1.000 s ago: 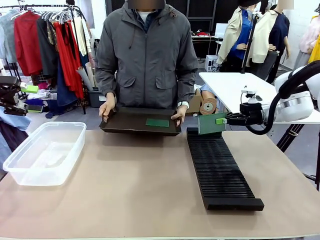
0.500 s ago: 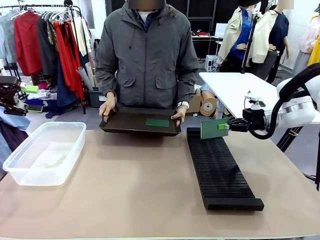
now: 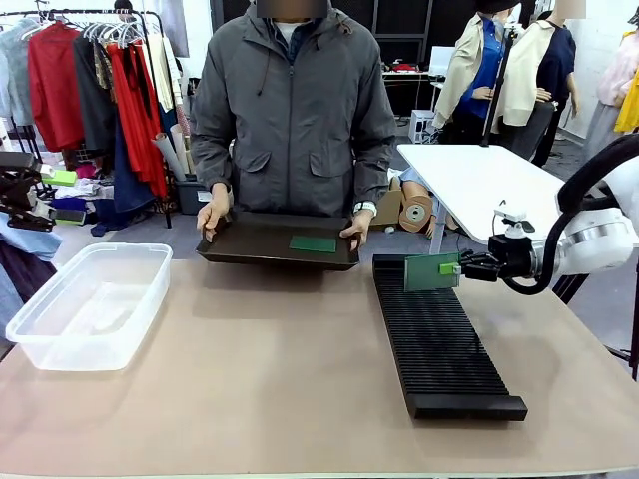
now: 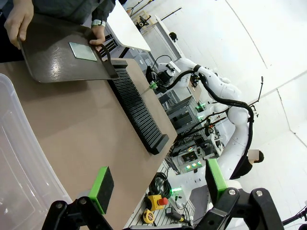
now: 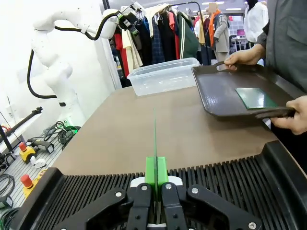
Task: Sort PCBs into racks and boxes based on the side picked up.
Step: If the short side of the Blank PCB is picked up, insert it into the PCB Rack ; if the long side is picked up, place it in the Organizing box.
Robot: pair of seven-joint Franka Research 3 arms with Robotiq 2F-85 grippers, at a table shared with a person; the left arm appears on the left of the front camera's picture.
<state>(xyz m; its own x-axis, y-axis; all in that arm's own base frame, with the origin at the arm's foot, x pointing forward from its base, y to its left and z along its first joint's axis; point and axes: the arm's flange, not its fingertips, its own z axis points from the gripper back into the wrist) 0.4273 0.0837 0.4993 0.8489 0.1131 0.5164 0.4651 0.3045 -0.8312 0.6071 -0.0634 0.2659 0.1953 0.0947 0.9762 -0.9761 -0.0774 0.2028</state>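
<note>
front view faces person across table, wrist views share rack

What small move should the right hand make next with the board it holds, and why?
Probably lower it straight down. The right hand is shut on a PCB that stands on edge over the far end of the rack, parallel to its slots. Whether it sits in one yet, I cannot tell; lowering should seat it.

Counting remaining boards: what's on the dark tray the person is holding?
One green PCB lies flat on the tray, near the person's hand. Its downward face is covered, as is the table under the tray.
</note>
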